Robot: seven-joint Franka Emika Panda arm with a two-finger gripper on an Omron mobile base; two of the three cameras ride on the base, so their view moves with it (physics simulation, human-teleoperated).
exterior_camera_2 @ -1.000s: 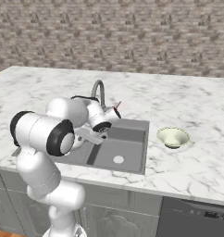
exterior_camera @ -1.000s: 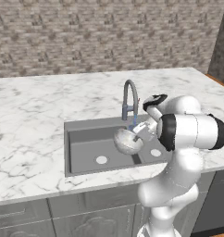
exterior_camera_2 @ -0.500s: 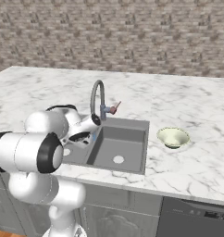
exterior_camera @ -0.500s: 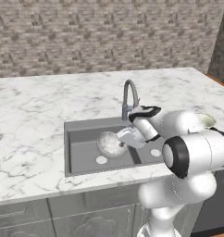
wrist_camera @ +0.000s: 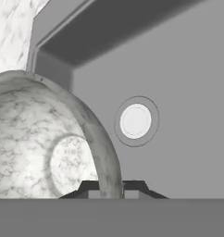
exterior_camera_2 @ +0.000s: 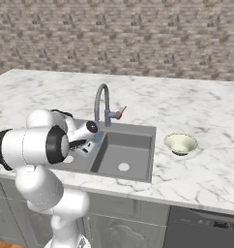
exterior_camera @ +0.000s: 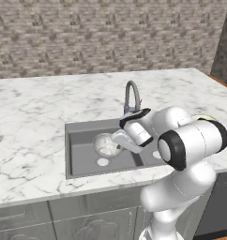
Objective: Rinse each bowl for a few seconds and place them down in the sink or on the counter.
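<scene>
- Two bowls are showing: the grey stone bowl is hanging over the left basin of the sink, and the cream bowl is sitting on the counter just beside the sink's right edge.
- One gripper is pinching the stone bowl by its rim; in the hand view the rim is running between the two clenched fingertips.
- The stone bowl is tilting on edge, its hollow facing sideways, above the round drain of that basin and apparently clear of the floor.
- One gooseneck faucet is standing at the sink's rear edge; the bowl is sitting off to the left of the spout, not beneath it.
- Judged step: setting the stone bowl down in the left basin.
- Next move, as a judgement: lowering the bowl until it is resting on the basin floor, then releasing the rim and lifting clear before reaching for the cream bowl.
- Two basins and two drains are counted.
</scene>
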